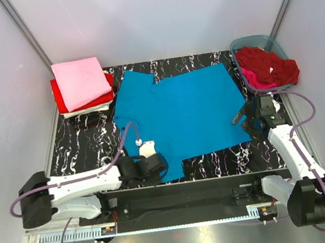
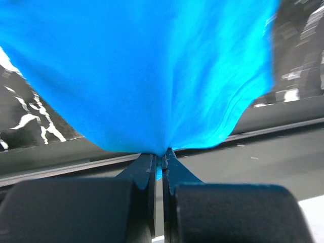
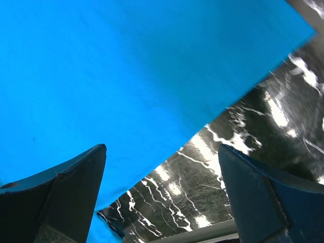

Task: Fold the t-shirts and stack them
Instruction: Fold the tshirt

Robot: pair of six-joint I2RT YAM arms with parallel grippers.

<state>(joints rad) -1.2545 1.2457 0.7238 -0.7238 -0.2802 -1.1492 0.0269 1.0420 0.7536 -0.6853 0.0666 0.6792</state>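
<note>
Top view: the turquoise t-shirt (image 1: pixel 179 110) lies spread mid-worktop (image 1: pixel 215 159), with folded shirts (image 1: pixel 82 84) stacked in the far-left corner. Left wrist: the left pincer (image 2: pixel 162 161) is clenched on the turquoise hem. Right wrist: the right pincer (image 3: pixel 162 149) is released, straddling the shirt's right edge.

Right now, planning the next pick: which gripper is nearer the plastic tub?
Right. The right gripper hovers just in front of the tub; the left gripper is far off, pinching the turquoise shirt.

Magenta t-shirt (image 1: pixel 255 78) half buried in tub (image 1: pixel 253 39)
</note>
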